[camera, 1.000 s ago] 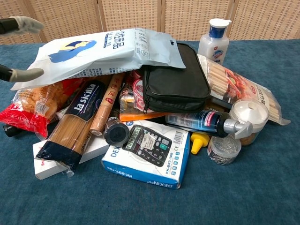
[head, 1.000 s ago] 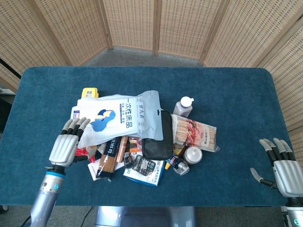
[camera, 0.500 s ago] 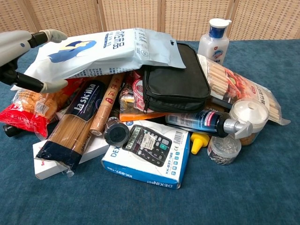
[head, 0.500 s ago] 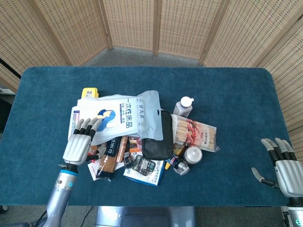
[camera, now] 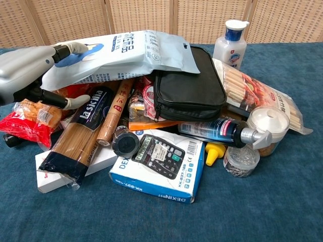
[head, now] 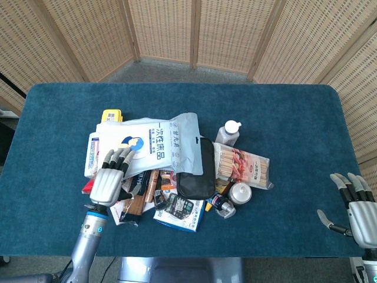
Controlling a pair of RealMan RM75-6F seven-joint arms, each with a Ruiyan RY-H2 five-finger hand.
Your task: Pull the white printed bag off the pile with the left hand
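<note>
The white printed bag (head: 154, 143) (camera: 132, 52), with a blue figure and Chinese text, lies on top of the pile. My left hand (head: 110, 178) (camera: 31, 71) reaches over the bag's near left corner, its upper fingers (camera: 74, 48) lying on the bag's top and the thumb below its edge. The fingers are still apart around the corner, without a closed grip. My right hand (head: 357, 206) hovers open at the table's right front corner, far from the pile, and the chest view does not show it.
The pile under the bag includes a black pouch (camera: 187, 81), spaghetti pack (camera: 81, 132), calculator box (camera: 164, 164), white bottle (camera: 230, 42), chopsticks pack (camera: 255, 89), red snack bag (camera: 22, 123) and a yellow item (head: 111, 115). The blue table (head: 283, 112) ends near the hands.
My left hand has moved right and forward onto the bag's left corner, fingers now over its top. The right hand has barely moved.
</note>
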